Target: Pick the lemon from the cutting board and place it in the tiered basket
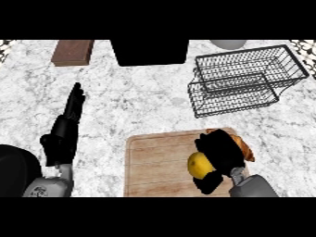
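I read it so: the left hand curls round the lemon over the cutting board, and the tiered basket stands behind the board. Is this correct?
Wrong hand: in the head view the right hand curls round the lemon over the cutting board; the left hand rests open at the view's left. The tiered basket does stand behind the board.

Cutting board (153, 162) sits at front of tabletop (140, 102), a bit R of ctr. Lemon (199, 165) on board's R part, w/ right hand (222, 150) over it, fingers curled round it. Pastry-like item (246, 149) just R of that hand, at board's R edge. Tiered basket (246, 78) behind board, toward far R. Along back: block (72, 52) at L, box (148, 52) ctr, round thing (229, 43) R, cut off by view's edge. Left hand (59, 139) at L, well apart from board.
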`<state>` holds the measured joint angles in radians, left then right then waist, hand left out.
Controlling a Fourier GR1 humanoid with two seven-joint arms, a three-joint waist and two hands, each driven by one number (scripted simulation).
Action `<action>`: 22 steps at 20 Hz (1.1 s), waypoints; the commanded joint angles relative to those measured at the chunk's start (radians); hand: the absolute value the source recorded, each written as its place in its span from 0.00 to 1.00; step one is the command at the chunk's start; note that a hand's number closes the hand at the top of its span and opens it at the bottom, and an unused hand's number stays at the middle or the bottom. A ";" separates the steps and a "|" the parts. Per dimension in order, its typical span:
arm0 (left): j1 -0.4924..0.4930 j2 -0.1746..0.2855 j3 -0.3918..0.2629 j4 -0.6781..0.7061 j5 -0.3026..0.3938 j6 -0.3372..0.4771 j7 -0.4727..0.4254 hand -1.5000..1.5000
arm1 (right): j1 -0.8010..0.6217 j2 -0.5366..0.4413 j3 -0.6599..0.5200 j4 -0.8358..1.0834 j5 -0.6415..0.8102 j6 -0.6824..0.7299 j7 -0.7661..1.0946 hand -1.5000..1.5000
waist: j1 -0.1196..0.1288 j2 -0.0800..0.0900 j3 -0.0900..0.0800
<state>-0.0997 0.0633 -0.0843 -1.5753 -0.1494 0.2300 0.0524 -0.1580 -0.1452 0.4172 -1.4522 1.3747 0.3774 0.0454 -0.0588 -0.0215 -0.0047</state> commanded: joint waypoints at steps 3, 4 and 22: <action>-0.002 0.000 -0.014 0.024 0.004 -0.024 -0.029 0.50 | 0.074 0.126 -0.016 -0.166 0.150 0.079 0.409 1.00 | 0.027 0.014 0.002; 0.013 -0.005 -0.013 0.004 0.001 -0.013 -0.026 0.50 | 0.096 0.129 -0.025 -0.208 0.163 0.071 0.443 1.00 | 0.033 0.013 0.003; -0.042 -0.020 -0.016 0.016 0.003 -0.031 -0.011 0.50 | -0.392 0.145 -0.185 -0.928 -0.051 0.796 0.849 1.00 | 0.060 0.018 0.003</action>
<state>-0.1396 0.0573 -0.0899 -1.5669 -0.1390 0.1933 0.0512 -0.3807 -0.0038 0.3146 -2.3227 1.4056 0.9646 0.7776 -0.0020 -0.0046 -0.0015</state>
